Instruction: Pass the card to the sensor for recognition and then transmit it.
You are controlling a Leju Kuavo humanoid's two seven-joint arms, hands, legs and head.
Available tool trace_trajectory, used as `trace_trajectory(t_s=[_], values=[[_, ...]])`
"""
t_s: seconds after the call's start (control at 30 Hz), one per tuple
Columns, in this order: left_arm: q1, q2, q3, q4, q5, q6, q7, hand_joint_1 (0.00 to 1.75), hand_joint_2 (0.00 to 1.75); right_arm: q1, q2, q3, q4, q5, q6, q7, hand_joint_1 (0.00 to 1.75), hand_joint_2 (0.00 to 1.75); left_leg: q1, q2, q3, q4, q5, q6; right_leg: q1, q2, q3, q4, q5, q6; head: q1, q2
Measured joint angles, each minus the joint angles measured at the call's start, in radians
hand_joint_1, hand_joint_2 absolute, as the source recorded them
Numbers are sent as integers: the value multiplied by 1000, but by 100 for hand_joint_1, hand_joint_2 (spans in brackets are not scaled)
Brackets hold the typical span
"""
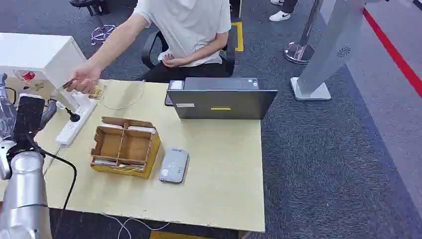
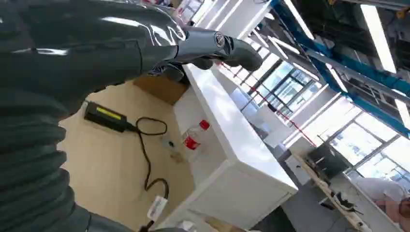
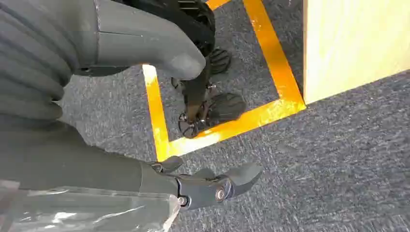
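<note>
My left robot hand (image 2: 212, 48) is raised empty, fingers apart, my right robot hand (image 3: 159, 96) hangs open above the floor (image 3: 314, 159), while a person's hand (image 1: 82, 79) holds the card (image 1: 68, 83) over the desk (image 1: 219, 164).

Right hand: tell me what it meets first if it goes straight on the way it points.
The right hand hangs beside the table, pointing down. First in line is the grey carpet near the yellow tape; depth is unclear.

Sensor (image 1: 174, 165): flat grey rounded-rectangle pad, lying face up on the tan table, just beside the cardboard divider box on the box's right.

Card (image 1: 69, 83): thin, dark edge, pinched in a person's hand above the table's far left corner; face cannot be made out.
</note>
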Motion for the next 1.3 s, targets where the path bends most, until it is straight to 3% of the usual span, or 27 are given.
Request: trace_trajectory(t_s=[0.03,0.07,0.93,1.1,1.23,1.3], values=[[-14,8,-15,15,-28,14,10,0,175,0,1,2,0,4,0,2,0,175,0,0,0,0,0,-1,0,0,0,0,0,0,0,0],[-26,18,-29,28,-53,27,20,175,175,-1,3,3,0,7,0,3,0,175,0,0,0,0,0,-1,0,0,0,0,0,0,0,0],[-336,226,-381,381,-727,336,251,175,175,-8,49,30,1,120,24,-4,0,175,1,0,0,0,1,-2,0,0,0,1,0,-1,0,0],[-341,213,-428,402,-761,434,226,175,175,-8,60,31,2,155,21,-7,0,175,0,-1,0,0,1,-2,0,0,0,1,0,-1,-1,0],[-224,138,-483,256,-725,394,200,175,175,-4,67,29,2,157,20,-16,0,175,-1,-1,0,0,1,-2,0,-1,0,1,0,-1,-1,0],[-147,97,-528,158,-739,363,214,175,175,-1,69,27,3,157,20,-21,0,175,-1,-1,0,0,1,-1,0,0,0,0,1,0,-1,0]])
